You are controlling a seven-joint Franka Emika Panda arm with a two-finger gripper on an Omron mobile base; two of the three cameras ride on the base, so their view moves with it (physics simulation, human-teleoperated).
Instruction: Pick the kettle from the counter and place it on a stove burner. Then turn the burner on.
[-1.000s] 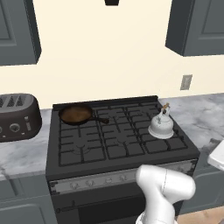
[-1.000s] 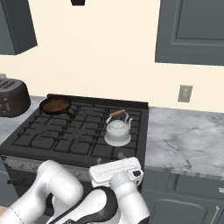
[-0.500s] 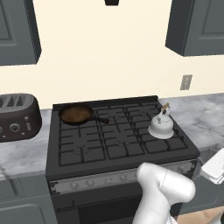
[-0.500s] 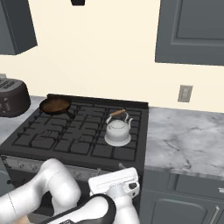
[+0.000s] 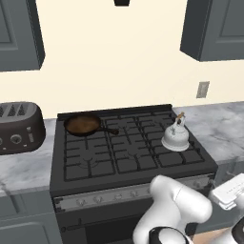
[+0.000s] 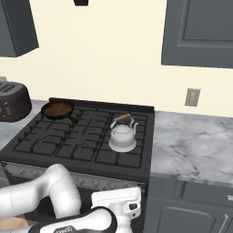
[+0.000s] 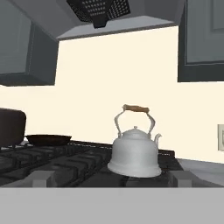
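Note:
The silvery kettle (image 5: 175, 137) (image 6: 123, 135) stands upright on the right side of the black range, over a stove burner that it hides; its wooden handle piece is on top. Another stove burner (image 5: 89, 164) lies bare at front left. In the hand view the kettle (image 7: 134, 153) is straight ahead at grate height, some way off. My gripper's white hand (image 6: 116, 201) (image 5: 232, 189) hangs low in front of the range's front edge, clear of the kettle. Its fingers are wide open and nothing is held. The marble counter (image 6: 191, 141) runs to the right of the range.
A dark frying pan (image 5: 83, 125) (image 6: 58, 109) sits on the back left burner. A dark toaster (image 5: 16, 126) stands on the left counter. A row of knobs (image 5: 119, 195) lines the range's front panel. Grey wall cabinets (image 6: 200, 32) hang above, with a wall outlet (image 6: 192, 97) behind the right counter.
The hand has sunk lower in front of the range and shifted a little to the left. The kettle and pan have not moved.

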